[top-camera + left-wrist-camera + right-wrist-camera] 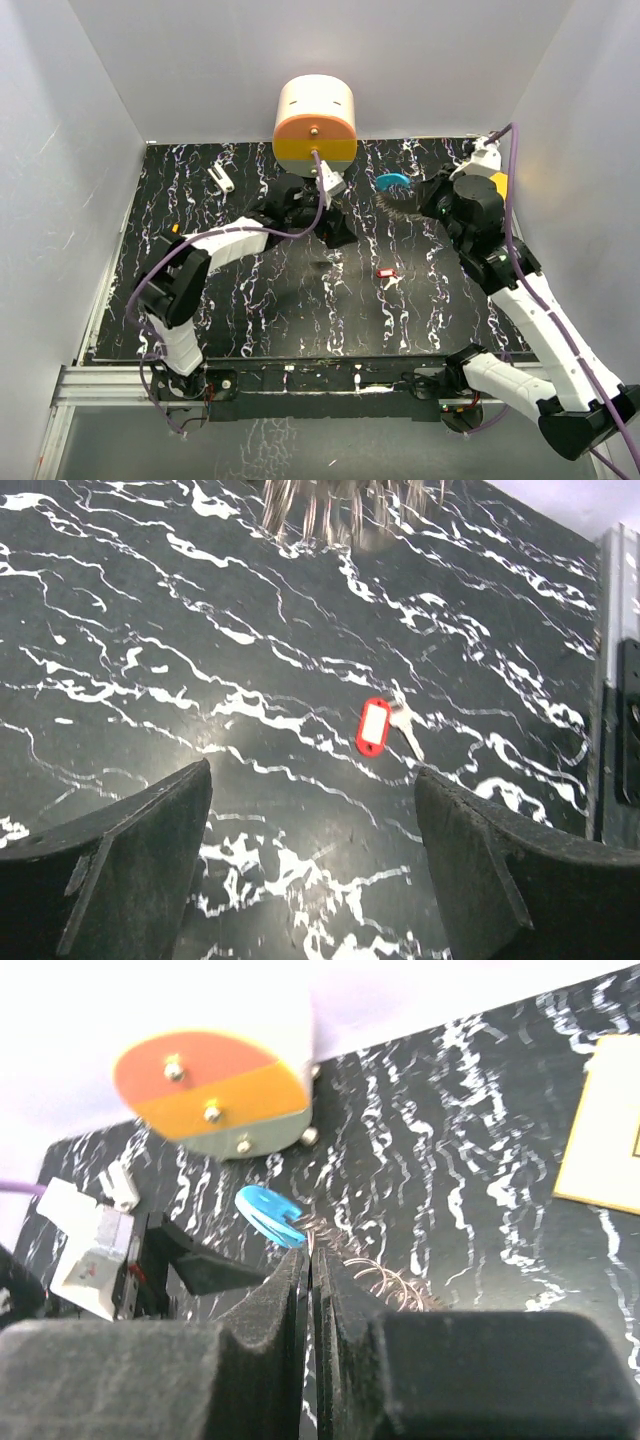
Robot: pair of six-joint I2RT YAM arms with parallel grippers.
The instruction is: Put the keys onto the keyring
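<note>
The left arm's fingers (150,850) stand wide apart with nothing between them, hovering over the black, white-veined worktop (250,300). In the left wrist view the keys (373,726), a red oblong tag with a small metal key joined at one end, lie flat on the worktop beyond the gap between those fingers, touching neither. From overhead they sit near the middle of the worktop, on the near side of the right arm's tip and well apart from the keyring (272,1216). The right arm's fingers (260,1330) are pressed together with only a thin slit between them, pinched on the keyring's ribbed coil. The coil runs off to the right behind one finger, while the bright-blue band sticks out just past the fingertips. The loop hangs free of the worktop. A small rounded cabinet with coloured drawers stands at the far edge. A yellow card (610,1120) lies flat at the far right, and a small white clip (222,179) lies at the far left.
</note>
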